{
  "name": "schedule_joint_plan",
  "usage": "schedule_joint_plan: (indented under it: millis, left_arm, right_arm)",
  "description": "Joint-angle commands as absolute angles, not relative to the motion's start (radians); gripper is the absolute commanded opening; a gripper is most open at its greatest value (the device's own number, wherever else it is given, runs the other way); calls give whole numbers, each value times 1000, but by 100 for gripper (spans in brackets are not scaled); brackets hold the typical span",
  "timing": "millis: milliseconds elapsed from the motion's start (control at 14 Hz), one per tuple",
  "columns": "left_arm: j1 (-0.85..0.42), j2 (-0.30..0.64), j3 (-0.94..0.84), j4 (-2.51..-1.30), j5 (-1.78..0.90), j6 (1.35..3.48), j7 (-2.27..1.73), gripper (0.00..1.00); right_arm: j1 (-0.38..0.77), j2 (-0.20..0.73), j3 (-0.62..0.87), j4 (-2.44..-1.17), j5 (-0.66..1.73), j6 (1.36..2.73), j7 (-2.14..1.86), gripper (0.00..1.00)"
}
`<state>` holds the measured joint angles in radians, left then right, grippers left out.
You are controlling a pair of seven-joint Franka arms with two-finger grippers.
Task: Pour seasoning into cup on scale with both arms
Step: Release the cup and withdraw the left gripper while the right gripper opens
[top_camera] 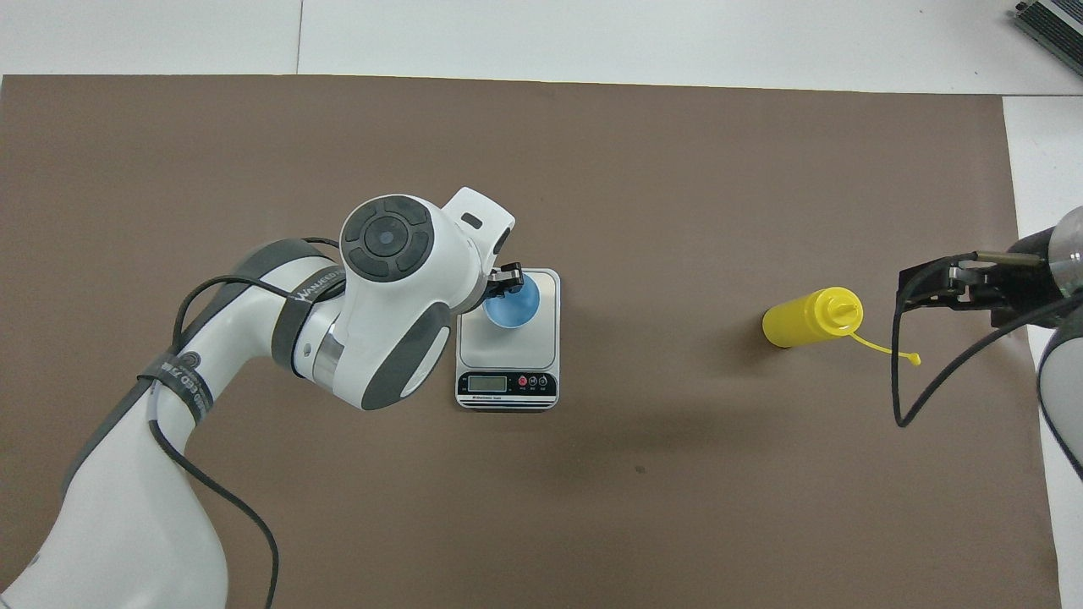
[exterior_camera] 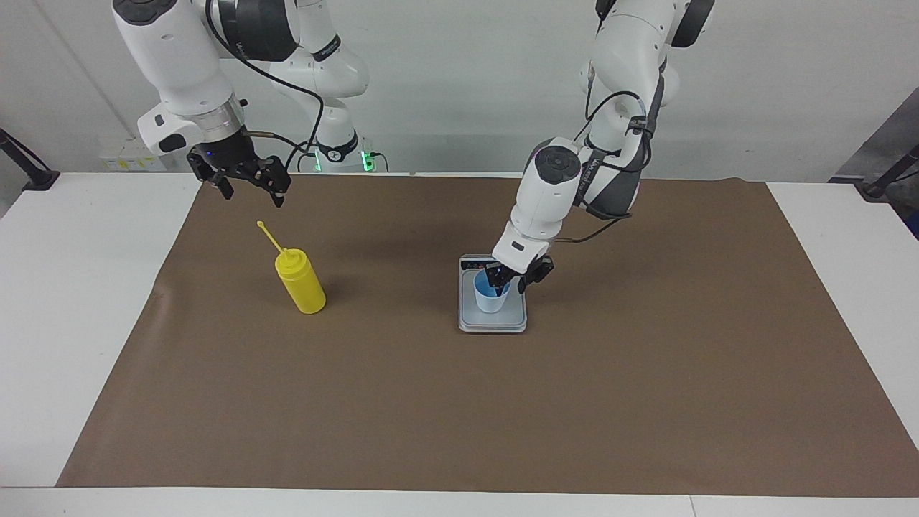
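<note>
Pale blue cup (exterior_camera: 492, 299) upright on scale (exterior_camera: 492, 320); yellow bottle (exterior_camera: 302, 283) stands apart.

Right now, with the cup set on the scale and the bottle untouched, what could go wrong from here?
1. The left gripper, open, straddles the rim of the small pale blue plastic cup on the flat silver-grey digital scale; lifting away carelessly might tip the cup.
2. The right gripper hangs open above the bright yellow squeeze bottle, whose thin nozzle leans toward it; descending could knock the bottle over.

we judge this a robotics lab: two white jointed arms (exterior_camera: 553, 194) mounted at a white bench (exterior_camera: 86, 287) laid with a brown mat (exterior_camera: 502, 402), bare pale wall, cabling.
</note>
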<state>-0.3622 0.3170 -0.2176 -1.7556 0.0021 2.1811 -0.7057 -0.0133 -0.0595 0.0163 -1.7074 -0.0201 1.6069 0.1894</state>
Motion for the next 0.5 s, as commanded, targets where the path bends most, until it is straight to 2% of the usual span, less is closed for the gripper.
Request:
schedule_joint_plan:
  millis: [0, 143, 214, 357, 429]
  left_arm:
    - [-286, 229, -218, -1752, 41, 2093, -674, 100]
    - [-229, 190, -218, -1749, 41, 2044, -609, 100]
    - [-203, 178, -218, -1744, 41, 2019, -568, 100]
    - [-149, 147, -218, -1740, 41, 1964, -479, 100]
    - [-115, 128, -219, -1741, 40, 1930, -418, 100]
  right_arm:
    - [-49, -74, 21, -1730, 0, 1627, 169, 100]
    - [-43, -61, 21, -1744, 2, 1770, 190, 100]
    - [-51, -25, 21, -1738, 2, 1776, 221, 100]
    - [-78, 70, 20, -1689, 69, 1796, 248, 100]
    - [-104, 151, 20, -1621, 107, 1793, 255, 100]
